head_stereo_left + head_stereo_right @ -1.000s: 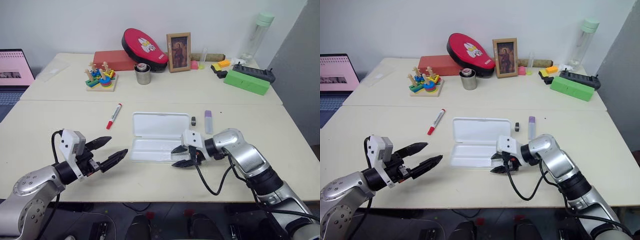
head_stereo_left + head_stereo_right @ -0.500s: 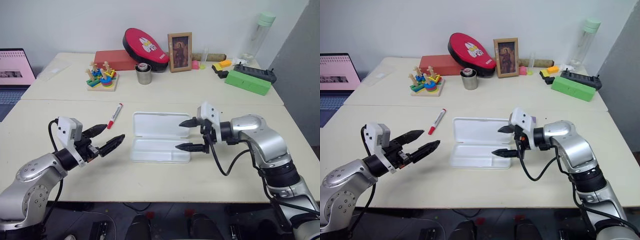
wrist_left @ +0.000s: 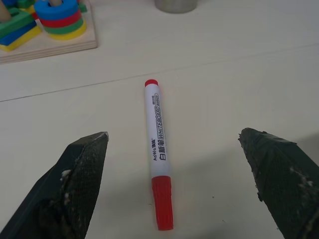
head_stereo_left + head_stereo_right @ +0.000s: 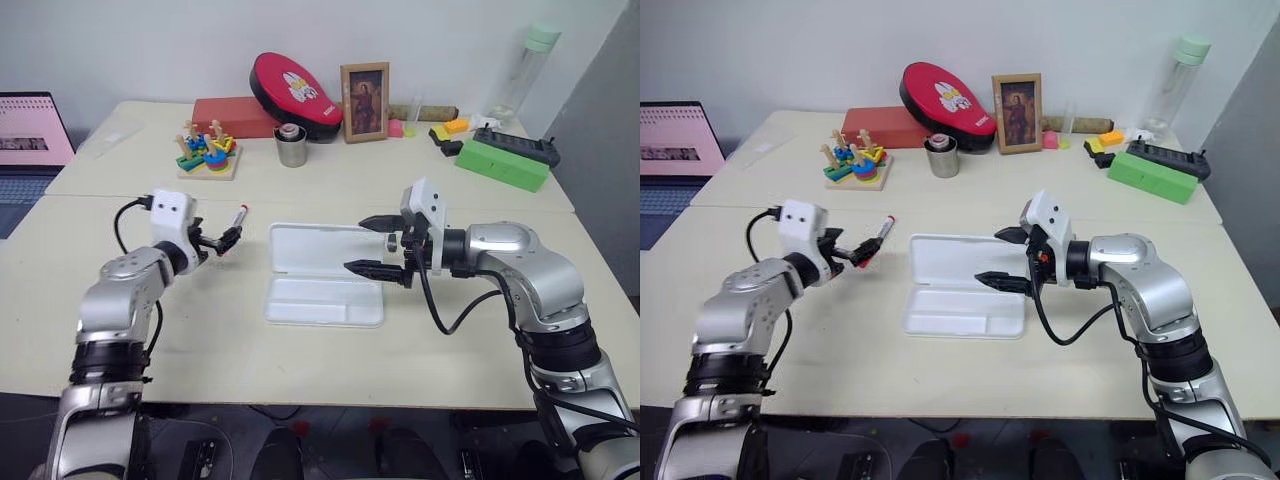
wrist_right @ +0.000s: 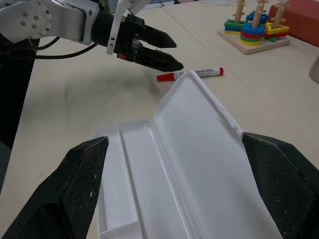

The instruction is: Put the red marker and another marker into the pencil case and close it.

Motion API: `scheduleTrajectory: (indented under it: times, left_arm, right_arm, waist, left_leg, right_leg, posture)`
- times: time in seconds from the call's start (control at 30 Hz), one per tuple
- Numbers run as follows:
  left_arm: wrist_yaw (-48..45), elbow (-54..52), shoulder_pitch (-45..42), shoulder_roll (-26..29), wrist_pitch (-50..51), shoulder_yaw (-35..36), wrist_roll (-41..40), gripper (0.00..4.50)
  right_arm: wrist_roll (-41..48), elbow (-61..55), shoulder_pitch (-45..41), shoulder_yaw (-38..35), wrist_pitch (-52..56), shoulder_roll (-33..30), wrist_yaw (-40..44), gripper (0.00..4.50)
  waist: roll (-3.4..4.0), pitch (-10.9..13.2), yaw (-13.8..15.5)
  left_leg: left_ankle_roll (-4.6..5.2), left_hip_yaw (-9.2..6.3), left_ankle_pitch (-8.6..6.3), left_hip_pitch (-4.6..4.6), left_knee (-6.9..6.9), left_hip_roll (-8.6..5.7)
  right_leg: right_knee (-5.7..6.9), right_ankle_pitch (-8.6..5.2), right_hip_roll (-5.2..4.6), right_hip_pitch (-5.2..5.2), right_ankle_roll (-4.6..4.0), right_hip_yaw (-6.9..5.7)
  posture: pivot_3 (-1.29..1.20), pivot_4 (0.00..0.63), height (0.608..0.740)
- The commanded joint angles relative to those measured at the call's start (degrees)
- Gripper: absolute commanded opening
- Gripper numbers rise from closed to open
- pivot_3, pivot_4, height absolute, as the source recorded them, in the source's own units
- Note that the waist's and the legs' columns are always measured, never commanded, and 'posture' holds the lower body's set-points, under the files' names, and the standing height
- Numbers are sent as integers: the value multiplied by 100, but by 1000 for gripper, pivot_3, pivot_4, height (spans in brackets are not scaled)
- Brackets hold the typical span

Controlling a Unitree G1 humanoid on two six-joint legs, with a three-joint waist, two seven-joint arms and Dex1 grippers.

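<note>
One red marker (image 3: 158, 172), one open pencil case (image 4: 322, 272), two spread end effectors

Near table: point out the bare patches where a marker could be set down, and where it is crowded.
Bare tabletop lies in front of the open pencil case, toward the near table edge, and between the case and the red marker. Another bare strip runs behind the case, up to the seam with the far table. The far table is crowded: stacking toy, metal cup, picture frame, green box.
</note>
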Motion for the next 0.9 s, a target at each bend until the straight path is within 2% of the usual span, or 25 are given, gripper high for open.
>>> scheduleTrajectory:
  times: [0.03,0.13,0.2,0.77,0.9]
  left_arm:
    - [11,554,-467,-168,-5,-173,227,4500]
    - [130,1139,-724,-235,-125,-268,475,4500]
    - [99,1327,-786,-241,-171,-280,532,4200]
    - [24,1568,-625,-185,-223,-109,703,573]
    - [45,1606,-614,-159,-263,-45,702,423]
  right_arm:
    - [148,-269,-89,-176,-73,-48,-164,4482]
    - [169,-303,-71,-192,-65,-80,-239,4482]
    - [178,-329,-61,-207,-60,-109,-290,4500]
    - [534,-402,-64,-249,-114,-241,-404,4500]
    - [566,-396,-87,-254,-131,-255,-405,4500]
  waist:
    - [0,0,-2]
    - [-1,0,-5]
    - [0,0,-19]
    - [-1,-1,-16]
    - [-1,-1,-19]
  left_leg:
    - [0,-2,0,-1,0,0]
    - [0,0,0,-1,0,0]
    - [0,-1,1,-1,1,0]
    - [0,-1,1,3,4,0]
    - [0,-1,1,3,3,0]
  right_leg:
    - [1,0,1,-2,0,-1]
    - [0,0,0,-1,0,0]
    - [1,0,1,-1,0,-1]
    - [7,0,0,3,1,0]
    - [7,0,0,2,1,0]
  posture:
    - [0,150,740]
    - [0,150,740]
    - [0,150,740]
    - [0,150,740]
    - [0,150,740]
